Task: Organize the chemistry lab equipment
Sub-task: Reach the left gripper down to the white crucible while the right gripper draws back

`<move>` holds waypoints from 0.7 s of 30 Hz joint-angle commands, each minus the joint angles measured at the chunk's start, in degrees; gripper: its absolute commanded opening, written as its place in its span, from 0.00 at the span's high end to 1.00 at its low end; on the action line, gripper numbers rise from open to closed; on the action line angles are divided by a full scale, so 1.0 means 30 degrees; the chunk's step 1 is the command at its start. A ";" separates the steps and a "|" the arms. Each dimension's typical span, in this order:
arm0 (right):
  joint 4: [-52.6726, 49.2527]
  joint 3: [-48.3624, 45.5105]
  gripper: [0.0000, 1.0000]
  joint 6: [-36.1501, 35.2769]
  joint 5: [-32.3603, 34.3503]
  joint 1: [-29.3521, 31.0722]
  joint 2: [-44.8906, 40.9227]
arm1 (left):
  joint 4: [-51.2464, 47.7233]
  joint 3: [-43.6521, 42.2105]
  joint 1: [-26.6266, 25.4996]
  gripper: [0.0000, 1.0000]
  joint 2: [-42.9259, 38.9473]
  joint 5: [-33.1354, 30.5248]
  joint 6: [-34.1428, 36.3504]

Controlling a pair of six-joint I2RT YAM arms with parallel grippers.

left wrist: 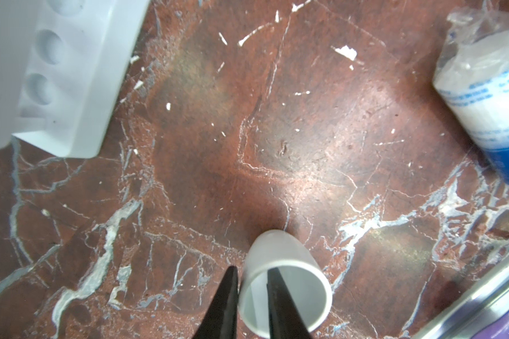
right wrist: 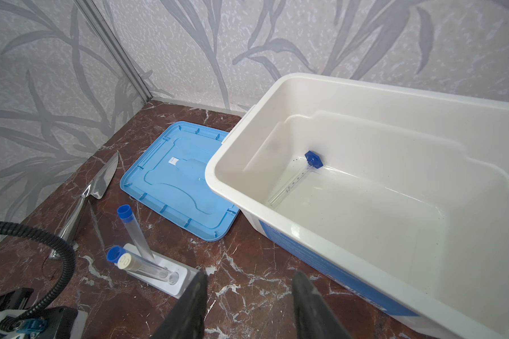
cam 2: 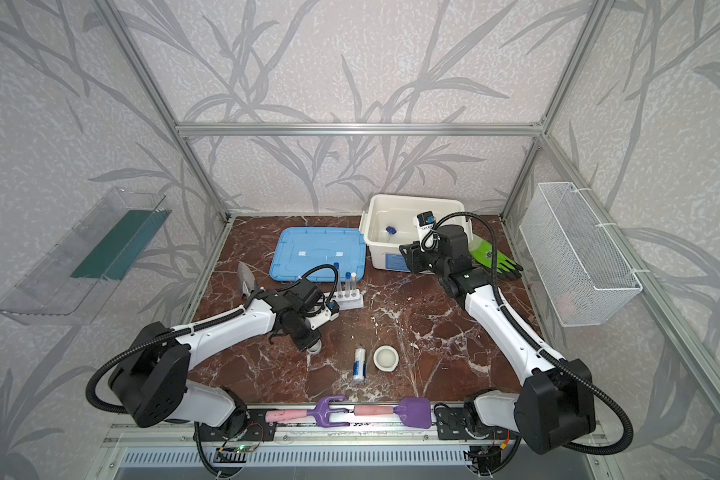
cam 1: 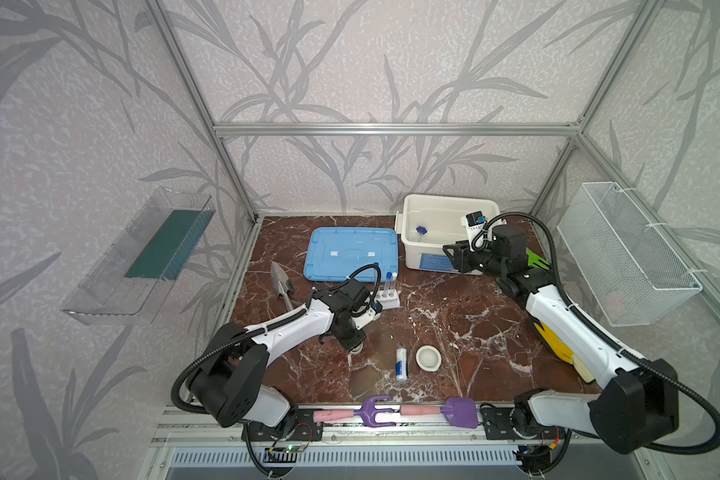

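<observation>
The red-brown marble tabletop carries the white plastic tub, beside which the right end effector hangs released, empty. Near the white six-hole rack, the left end effector is still closing on the wall of the small white cup.

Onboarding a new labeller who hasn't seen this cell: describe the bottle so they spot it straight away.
Look at the red marble table, toward its front edge. There the bottle lies on its side next to a round white bowl. It is the only white cylinder with a blue label; the bowl is squat and plain.
</observation>
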 commanded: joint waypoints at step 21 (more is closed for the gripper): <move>0.0282 -0.0342 0.53 0.0147 0.0640 0.0041 -0.0341 | -0.0199 0.0379 -0.0114 1.00 -0.1223 0.0230 0.0001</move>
